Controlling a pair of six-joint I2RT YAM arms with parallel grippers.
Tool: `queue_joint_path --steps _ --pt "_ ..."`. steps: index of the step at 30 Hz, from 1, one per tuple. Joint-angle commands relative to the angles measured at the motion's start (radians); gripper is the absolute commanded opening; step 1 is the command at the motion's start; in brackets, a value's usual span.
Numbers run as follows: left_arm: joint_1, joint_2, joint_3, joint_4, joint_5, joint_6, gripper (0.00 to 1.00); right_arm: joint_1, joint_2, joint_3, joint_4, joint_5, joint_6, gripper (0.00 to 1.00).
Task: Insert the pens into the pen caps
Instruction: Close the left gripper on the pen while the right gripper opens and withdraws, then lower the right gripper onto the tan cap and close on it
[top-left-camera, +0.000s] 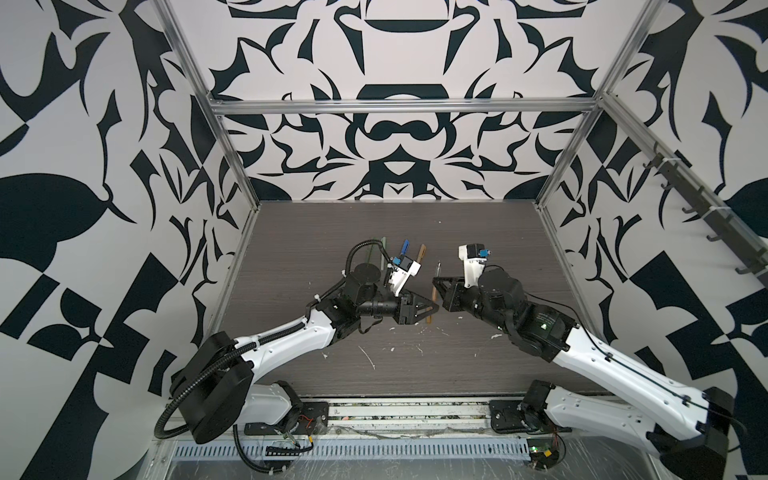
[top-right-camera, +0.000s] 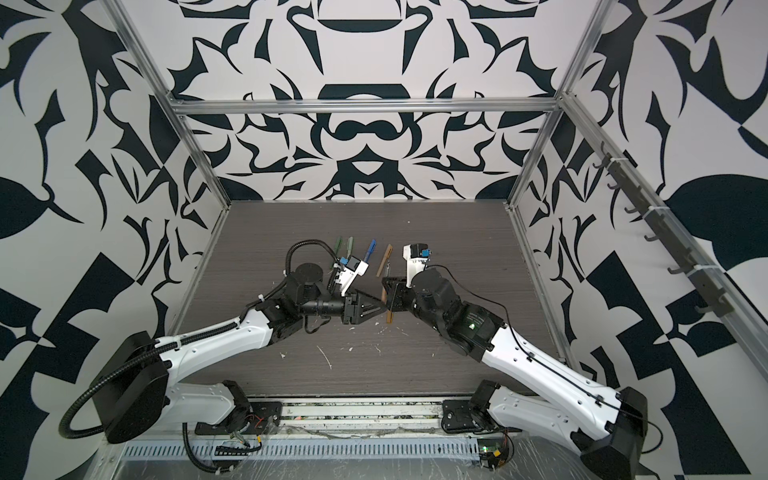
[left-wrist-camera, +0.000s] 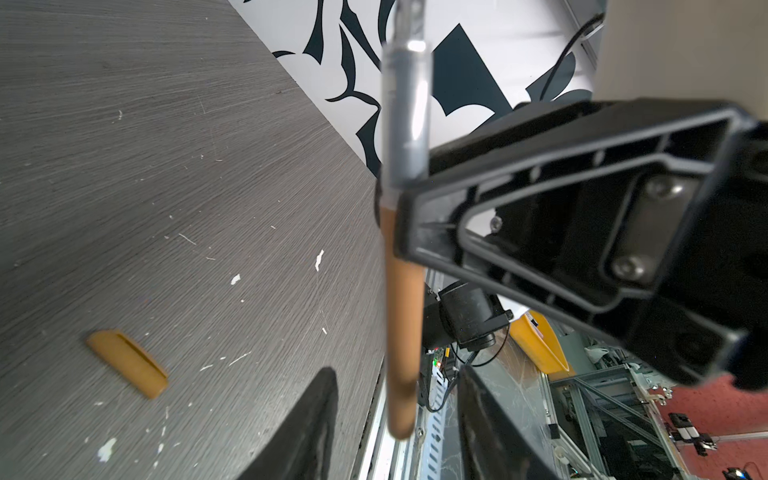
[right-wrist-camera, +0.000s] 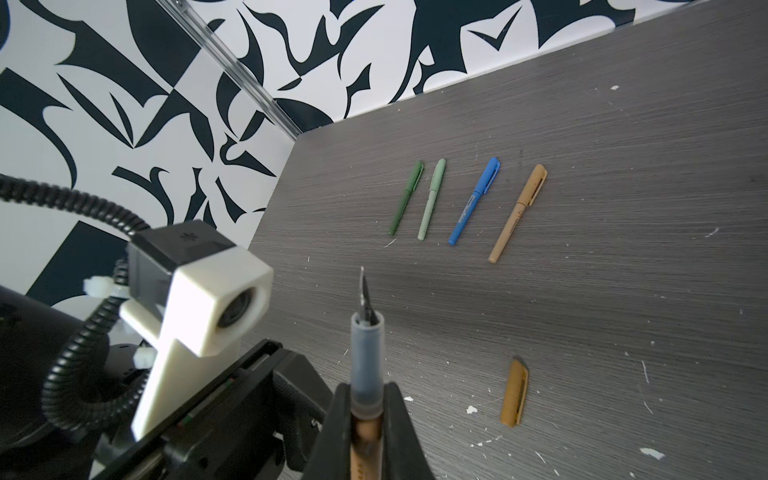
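Observation:
My right gripper (right-wrist-camera: 365, 390) is shut on an uncapped orange-brown pen (left-wrist-camera: 401, 332) at the join of its brown body and grey grip section, and holds it above the table. Its dark pointed tip (right-wrist-camera: 362, 286) points toward the back. My left gripper (left-wrist-camera: 398, 378) is open, with one finger on each side of the pen's rear end and a gap on both sides. The loose orange-brown pen cap (right-wrist-camera: 515, 392) lies flat on the table beside both grippers, also in the left wrist view (left-wrist-camera: 126, 363). In both top views the grippers meet mid-table (top-left-camera: 434, 305).
Dark green (right-wrist-camera: 405, 199), pale green (right-wrist-camera: 431, 199), blue (right-wrist-camera: 473, 201) and tan (right-wrist-camera: 517, 212) capped pens lie in a row farther back. White flecks of debris (right-wrist-camera: 471, 409) dot the grey table (right-wrist-camera: 623, 249). The left wrist camera housing (right-wrist-camera: 208, 299) sits close to the held pen.

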Motion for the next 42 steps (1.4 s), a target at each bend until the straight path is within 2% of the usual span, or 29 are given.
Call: queue_joint_path --steps 1,16,17,18,19,20,24,29,33,37,42 --pt "0.002 0.014 0.022 0.080 0.021 -0.034 0.43 0.009 0.005 0.006 0.075 0.017 0.017 0.05" --pt "0.002 0.004 -0.001 0.124 -0.032 -0.066 0.14 0.023 0.023 -0.019 0.112 0.015 0.039 0.03" --pt "0.002 0.001 -0.005 0.125 -0.042 -0.066 0.12 0.023 0.021 -0.019 0.115 0.010 0.039 0.04" --pt "0.003 -0.004 -0.012 0.120 -0.058 -0.062 0.09 0.024 0.020 -0.017 0.113 0.004 0.039 0.09" --pt "0.003 -0.011 -0.017 0.113 -0.075 -0.056 0.08 0.024 0.018 -0.013 0.106 0.001 0.037 0.20" --pt "0.003 -0.020 -0.024 0.103 -0.096 -0.047 0.08 0.024 0.016 -0.002 0.085 0.000 0.033 0.25" --pt "0.005 -0.058 -0.045 0.006 -0.184 0.029 0.07 0.026 -0.030 0.025 0.017 0.008 0.031 0.27" --pt "0.005 -0.176 -0.076 -0.122 -0.332 0.114 0.06 0.026 -0.095 0.064 -0.116 0.048 0.031 0.26" --pt "0.005 -0.260 -0.113 -0.174 -0.424 0.153 0.06 0.026 -0.121 0.072 -0.245 0.149 0.033 0.20" --pt "0.005 -0.327 -0.126 -0.246 -0.451 0.194 0.06 0.023 -0.081 0.061 -0.349 0.167 0.017 0.16" --pt "0.005 -0.410 -0.198 -0.214 -0.445 0.194 0.06 0.009 0.018 0.034 -0.358 0.093 0.011 0.14"
